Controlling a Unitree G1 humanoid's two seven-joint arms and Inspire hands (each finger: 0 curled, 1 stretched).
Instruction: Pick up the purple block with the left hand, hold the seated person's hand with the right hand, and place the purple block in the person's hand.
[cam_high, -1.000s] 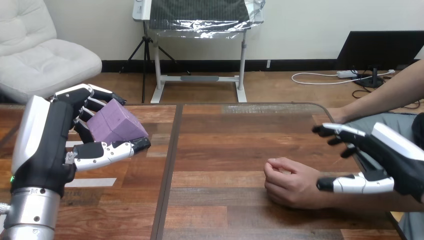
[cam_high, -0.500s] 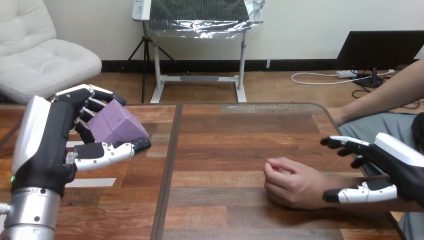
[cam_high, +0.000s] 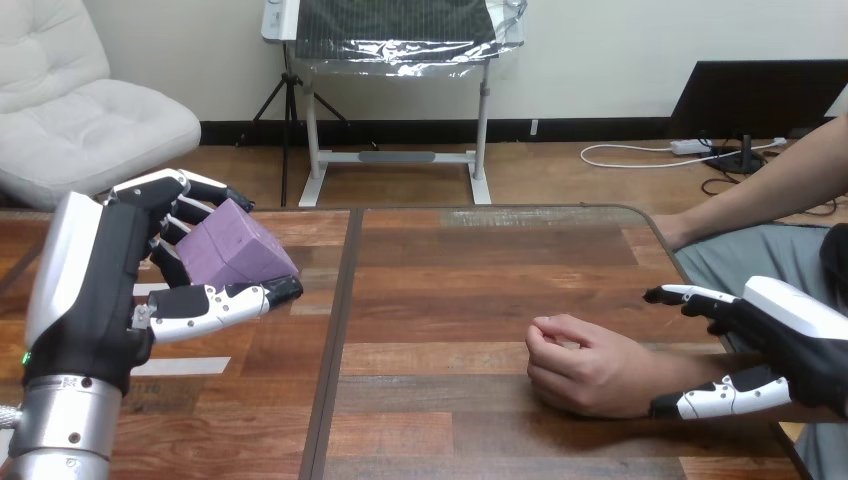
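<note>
The purple block (cam_high: 232, 247) is held above the table at the left, with my left hand (cam_high: 110, 290) shut on it: fingers curl over its far side and the thumb runs under its near edge. The person's hand (cam_high: 580, 368) rests on the wooden table (cam_high: 450, 270) at the lower right, closed into a loose fist. My right hand (cam_high: 775, 345) is open at the right edge, over the person's forearm; its fingers reach above the wrist and its thumb lies along the wrist's near side. I cannot tell whether it touches the wrist.
A dark seam (cam_high: 330, 340) runs front to back down the table between the block and the person's hand. The table's right edge passes under the person's forearm.
My right hand has sunk lower and drawn back toward the right edge, along the person's forearm. The left hand with the block and the person's fist have stayed put.
</note>
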